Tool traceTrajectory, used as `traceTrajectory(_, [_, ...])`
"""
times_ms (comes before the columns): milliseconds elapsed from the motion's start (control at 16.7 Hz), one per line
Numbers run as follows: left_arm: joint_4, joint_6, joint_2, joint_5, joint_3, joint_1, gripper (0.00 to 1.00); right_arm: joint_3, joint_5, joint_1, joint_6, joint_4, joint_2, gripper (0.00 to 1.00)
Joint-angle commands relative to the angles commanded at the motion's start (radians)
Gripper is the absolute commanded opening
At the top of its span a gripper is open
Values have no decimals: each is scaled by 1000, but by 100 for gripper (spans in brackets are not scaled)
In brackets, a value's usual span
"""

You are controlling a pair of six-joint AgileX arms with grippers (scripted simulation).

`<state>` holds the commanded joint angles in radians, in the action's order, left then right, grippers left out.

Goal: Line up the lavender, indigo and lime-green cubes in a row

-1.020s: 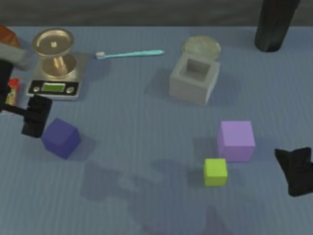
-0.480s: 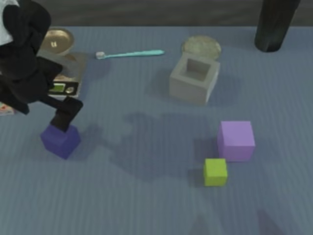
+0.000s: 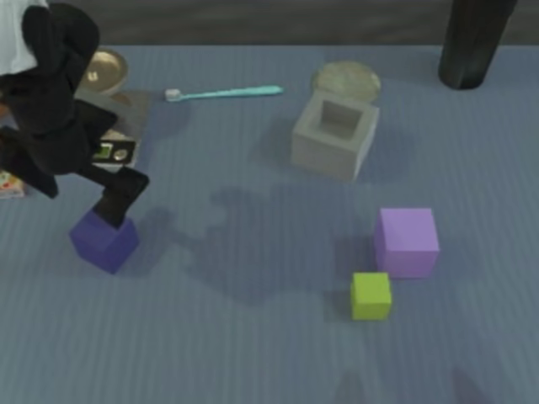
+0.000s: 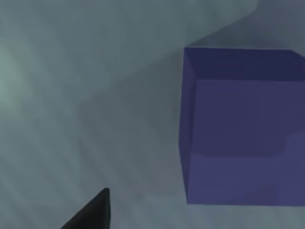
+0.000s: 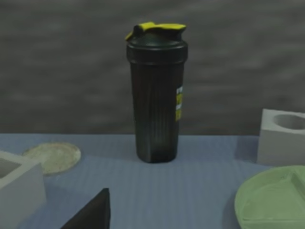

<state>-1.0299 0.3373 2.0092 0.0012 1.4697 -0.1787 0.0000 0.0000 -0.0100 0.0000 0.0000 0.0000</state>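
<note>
- Seen from above, three cubes lie on the blue table (image 3: pixel 253 353): one indigo (image 3: pixel 103 242) at the lower left, one lavender (image 3: pixel 407 241) at the lower right, and one lime-green cube (image 3: pixel 371 295) just below the lavender's lower-left corner, nearly touching it.
- At the upper left of the top view, the left gripper (image 3: pixel 118 202) hovers above the indigo's upper edge; I cannot tell how its fingers stand.
- Also there: one grey hollow block (image 3: pixel 335 135), one round disc (image 3: pixel 346 80) behind it, one teal toothbrush (image 3: pixel 223 92), one scale (image 3: pixel 114 126) partly hidden by the arm, and one dark bottle (image 3: pixel 472 38) at the upper right.
- Left wrist view: the indigo fills the right half, and one dark fingertip (image 4: pixel 93 214) shows at the bottom edge, apart from the cube.
- Right wrist view: one black shaker bottle with a yellow lid, one green plate (image 5: pixel 274 200), two pale blocks and one fingertip; the right gripper's finger state cannot be told.
</note>
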Motion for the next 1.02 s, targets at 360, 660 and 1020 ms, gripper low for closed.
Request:
traceTrajectory(360, [168,3,78,1,-84,-3,100,0,0,0,0,0,0,100])
traceTrajectory(660, [309,4,152,1,-159,-4,100,0,0,0,0,0,0,100])
traceTrajectory(1020, [309,4,152,1,-159,-4,77,0,0,0,0,0,0,100])
